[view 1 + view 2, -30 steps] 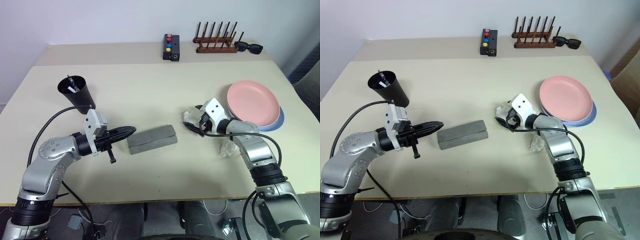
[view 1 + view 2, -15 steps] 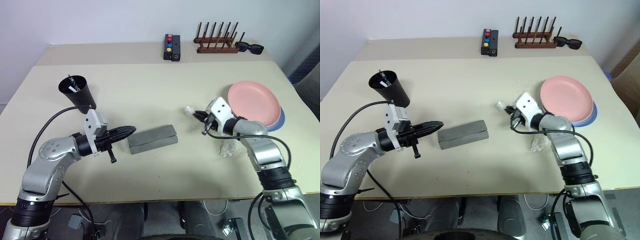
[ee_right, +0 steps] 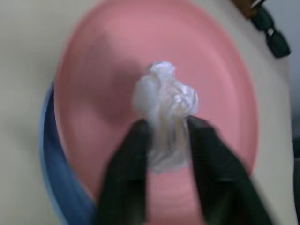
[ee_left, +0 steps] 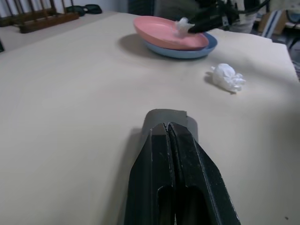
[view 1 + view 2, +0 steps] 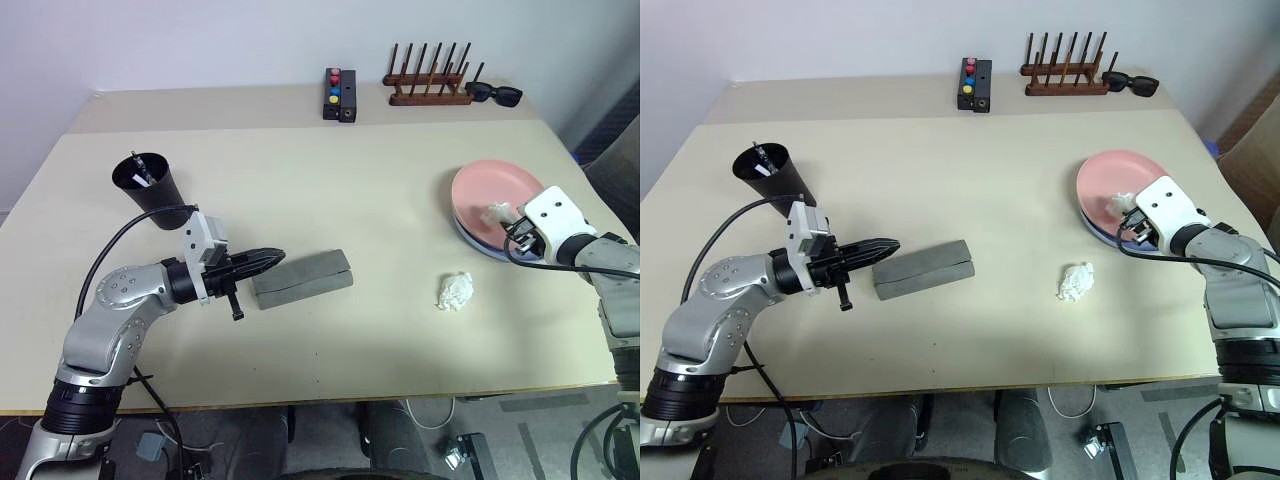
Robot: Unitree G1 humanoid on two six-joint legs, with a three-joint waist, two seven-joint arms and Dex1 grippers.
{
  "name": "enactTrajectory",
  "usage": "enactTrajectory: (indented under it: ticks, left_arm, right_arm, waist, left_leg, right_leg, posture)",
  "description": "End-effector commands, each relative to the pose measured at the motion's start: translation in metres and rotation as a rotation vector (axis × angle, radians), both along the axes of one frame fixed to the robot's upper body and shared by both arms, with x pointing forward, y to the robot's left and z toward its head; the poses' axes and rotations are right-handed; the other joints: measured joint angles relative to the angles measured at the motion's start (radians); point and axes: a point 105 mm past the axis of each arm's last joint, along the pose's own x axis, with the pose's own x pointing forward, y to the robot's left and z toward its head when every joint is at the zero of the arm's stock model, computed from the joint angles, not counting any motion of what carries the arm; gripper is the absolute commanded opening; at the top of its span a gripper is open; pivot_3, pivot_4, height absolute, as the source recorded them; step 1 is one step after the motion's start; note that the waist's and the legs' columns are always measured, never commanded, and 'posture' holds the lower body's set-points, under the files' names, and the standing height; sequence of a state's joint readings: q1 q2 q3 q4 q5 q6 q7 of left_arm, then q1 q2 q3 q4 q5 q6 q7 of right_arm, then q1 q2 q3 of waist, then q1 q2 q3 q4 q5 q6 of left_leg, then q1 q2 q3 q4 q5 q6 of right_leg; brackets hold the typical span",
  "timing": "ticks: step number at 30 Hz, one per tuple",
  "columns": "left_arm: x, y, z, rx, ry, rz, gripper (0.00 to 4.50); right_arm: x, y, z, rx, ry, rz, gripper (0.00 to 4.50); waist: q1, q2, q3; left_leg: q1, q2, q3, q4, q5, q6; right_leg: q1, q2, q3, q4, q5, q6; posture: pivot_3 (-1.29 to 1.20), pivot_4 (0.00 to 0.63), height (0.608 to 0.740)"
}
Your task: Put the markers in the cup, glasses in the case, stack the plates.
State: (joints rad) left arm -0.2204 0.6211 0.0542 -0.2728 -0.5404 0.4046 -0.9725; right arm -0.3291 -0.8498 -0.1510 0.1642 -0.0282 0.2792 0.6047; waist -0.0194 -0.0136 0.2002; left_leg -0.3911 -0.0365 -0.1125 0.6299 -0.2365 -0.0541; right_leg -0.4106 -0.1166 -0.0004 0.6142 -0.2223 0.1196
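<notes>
The near edge of the table (image 5: 330,200) lies bare, with open room between the arms. Toward the left edge stands the cup (image 5: 152,190) with the markers (image 5: 143,170) in it. By the right edge the pink plate (image 5: 490,200) sits on the blue plate (image 4: 201,50). The right pincer (image 3: 161,140) hangs over the pink plate, fingers part open around a white wad (image 3: 165,101). A second wad (image 5: 455,291) lies nearer the front edge. The case (image 5: 302,279) lies closed at mid-table; the left pincer (image 4: 169,136) is closed and empty, its tips at the case's end. The glasses can be seen. The wrist view gives the grip plainly; the head views only hint at it.
</notes>
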Motion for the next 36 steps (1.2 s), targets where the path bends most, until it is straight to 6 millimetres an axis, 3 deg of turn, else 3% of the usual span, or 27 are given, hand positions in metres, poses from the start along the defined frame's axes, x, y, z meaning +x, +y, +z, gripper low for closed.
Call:
enactTrajectory:
  ticks: [1, 5, 9, 16, 23, 26, 31, 36]
  left_arm:
    - [0.001, -0.001, 0.01, -0.006, -0.044, -0.019, 0.0]
    - [0.001, -0.004, 0.01, -0.009, -0.039, -0.043, 0.0]
    - [0.002, -0.008, 0.01, -0.014, -0.036, -0.059, 0.0]
    - [0.003, -0.01, 0.008, -0.016, -0.03, -0.072, 0.0]
    - [0.003, -0.01, 0.008, -0.015, -0.029, -0.071, 0.0]
    - [0.002, -0.009, 0.007, -0.014, -0.029, -0.063, 0.0]
    - [0.0, -0.007, 0.007, -0.012, -0.029, -0.056, 0.0]
    - [0.002, -0.007, 0.007, -0.012, -0.032, -0.051, 0.0]
  right_arm:
    - [-0.004, -0.003, 0.026, -0.039, -0.098, 0.006, 3.26]
    - [-0.014, 0.003, 0.037, 0.034, -0.135, 0.061, 3.26]
    - [-0.042, 0.031, 0.035, 0.209, -0.069, 0.241, 3.26]
    - [-0.084, 0.062, -0.018, 0.279, 0.224, 0.364, 3.26]
    - [-0.081, 0.077, -0.054, 0.311, 0.292, 0.332, 3.26]
    - [-0.079, 0.077, -0.063, 0.303, 0.311, 0.322, 2.47]
    - [-0.078, 0.077, -0.056, 0.319, 0.292, 0.342, 0.03]
    - [-0.058, 0.07, -0.017, 0.326, 0.116, 0.323, 0.03]
  waist:
    - [0.004, 0.0, 0.0]
    - [0.008, 0.0, 0.0]
    - [0.009, 0.0, 0.0]
    - [0.006, 0.0, 0.0]
    - [0.009, 0.0, 0.0]
    - [0.009, 0.0, 0.0]
    - [0.009, 0.0, 0.0]
    - [0.005, 0.0, 0.0]
  left_leg:
    - [0.0, 0.0, 0.0, 0.0, 0.0, 0.0]
    - [-0.001, 0.0, 0.0, 0.0, 0.0, 0.0]
    - [-0.001, 0.0, -0.001, 0.0, 0.0, 0.0]
    - [0.0, 0.0, -0.001, 0.001, 0.0, 0.0]
    - [0.0, 0.0, -0.001, 0.001, 0.0, 0.0]
    - [0.0, 0.0, -0.001, 0.001, 0.0, 0.0]
    - [0.0, 0.0, -0.001, 0.001, 0.0, 0.0]
    - [0.0, 0.0, 0.0, 0.001, 0.0, 0.0]
  right_leg:
    - [0.0, 0.0, 0.0, 0.0, 0.0, 0.0]
    - [0.0, 0.0, 0.0, -0.001, 0.0, 0.0]
    - [0.001, 0.0, 0.0, -0.001, 0.0, 0.001]
    - [0.001, 0.0, 0.0, -0.001, -0.001, 0.001]
    - [0.001, 0.0, 0.0, -0.001, -0.001, 0.0]
    - [0.001, 0.0, 0.0, -0.001, -0.001, 0.0]
    - [0.001, 0.0, 0.0, -0.001, -0.001, 0.001]
    - [0.001, 0.0, 0.0, -0.001, -0.001, 0.001]
  posture:
    - [0.0, 0.15, 0.739]
    - [0.0, 0.15, 0.739]
    - [0.0, 0.15, 0.739]
    - [0.0, 0.15, 0.739]
    - [0.0, 0.15, 0.739]
    - [0.0, 0.15, 0.739]
    - [0.0, 0.15, 0.739]
    - [0.0, 0.15, 0.739]
